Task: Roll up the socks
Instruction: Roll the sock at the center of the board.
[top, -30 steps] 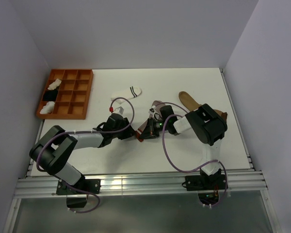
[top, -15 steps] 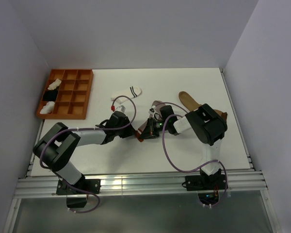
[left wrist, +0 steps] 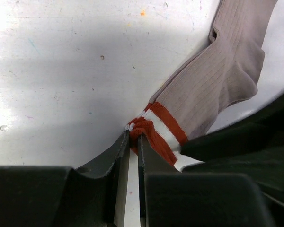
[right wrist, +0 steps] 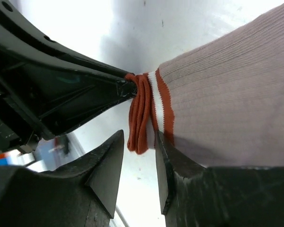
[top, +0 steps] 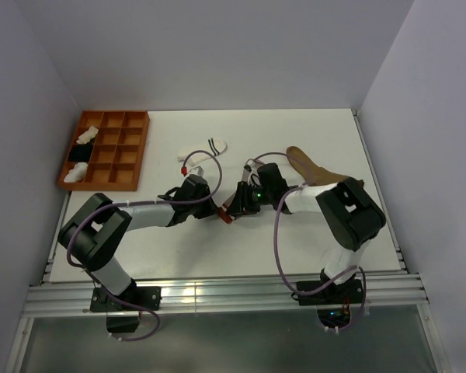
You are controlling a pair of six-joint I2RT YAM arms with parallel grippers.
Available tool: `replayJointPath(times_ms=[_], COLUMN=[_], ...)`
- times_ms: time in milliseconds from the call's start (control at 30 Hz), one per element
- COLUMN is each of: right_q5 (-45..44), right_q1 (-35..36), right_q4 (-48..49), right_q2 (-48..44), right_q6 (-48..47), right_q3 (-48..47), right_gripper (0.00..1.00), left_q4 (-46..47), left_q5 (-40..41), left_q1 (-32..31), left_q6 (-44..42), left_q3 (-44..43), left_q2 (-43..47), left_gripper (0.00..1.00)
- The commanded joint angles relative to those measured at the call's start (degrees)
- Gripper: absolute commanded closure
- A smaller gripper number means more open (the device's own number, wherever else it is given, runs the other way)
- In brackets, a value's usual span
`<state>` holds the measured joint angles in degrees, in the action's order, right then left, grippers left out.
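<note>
Grey ribbed sock (left wrist: 217, 90), red-striped white cuff (left wrist: 164, 128): left tool (left wrist: 133, 138) pinches the cuff, right tool (right wrist: 138, 142) is apart. Hold tight and roll slowly.

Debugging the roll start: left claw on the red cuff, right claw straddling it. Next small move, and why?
Probably slide the right claw back off the cuff and along the grey sock to pin it. The left claw pinches the bunched red cuff, while the right claw stands open either side of it, holding nothing, so both crowd one spot.
</note>
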<state>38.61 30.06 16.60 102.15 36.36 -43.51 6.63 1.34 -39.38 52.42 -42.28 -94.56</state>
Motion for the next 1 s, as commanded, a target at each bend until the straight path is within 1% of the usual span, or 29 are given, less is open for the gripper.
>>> replayJointPath(times_ms=[0,33,67,167,300,400,633,767,967], right_q5=[-9.85,-14.48,-16.44,-19.62,-19.8,-16.82,-12.07,-12.77,-17.07], right_q1=[2.1,2.71,4.11,5.79,7.64,7.99,7.9,7.73,7.29], right_q4=[-5.69,-6.4,-7.36,-6.5,-5.0,-3.86,1.32,1.16,-1.3], right_q2=[-7.81,-8.97,-10.2,-13.64,-14.79,-12.68,-8.02,-6.35,-6.52], right_q6=[-6.11,-7.86,-8.67,-9.55,-8.5,-7.71,-4.72,-4.63,-6.65], right_q3=[0.18,0.52,0.79,2.02,2.29,1.58,2.81,2.64,3.43], right_gripper=[0.59,0.59,0.6,0.64,0.67,0.72,0.76,0.77,0.78], left_q4=[-8.39,-8.48,-8.91,-9.27,-9.8,-9.71,-9.8,-9.97,-10.15], left_q5=[4.1,4.19,4.28,4.81,4.98,4.98,4.81,4.81,4.81], left_q1=[-0.44,-0.53,-0.61,-0.96,-1.14,-1.41,-1.49,-1.49,-1.49], left_q6=[-1.18,-1.18,-1.27,-1.45,-1.62,-1.62,-1.71,-1.98,-2.24], left_q3=[-0.17,-0.34,-0.52,-1.05,-1.66,-1.84,-2.01,-2.54,-2.98], left_q2=[-1.94,-1.94,-1.77,-1.59,-1.68,-1.68,-1.85,-2.03,-2.03], left_gripper=[0.85,0.85,0.85,0.85,0.85,0.85,0.85,0.86,0.86])
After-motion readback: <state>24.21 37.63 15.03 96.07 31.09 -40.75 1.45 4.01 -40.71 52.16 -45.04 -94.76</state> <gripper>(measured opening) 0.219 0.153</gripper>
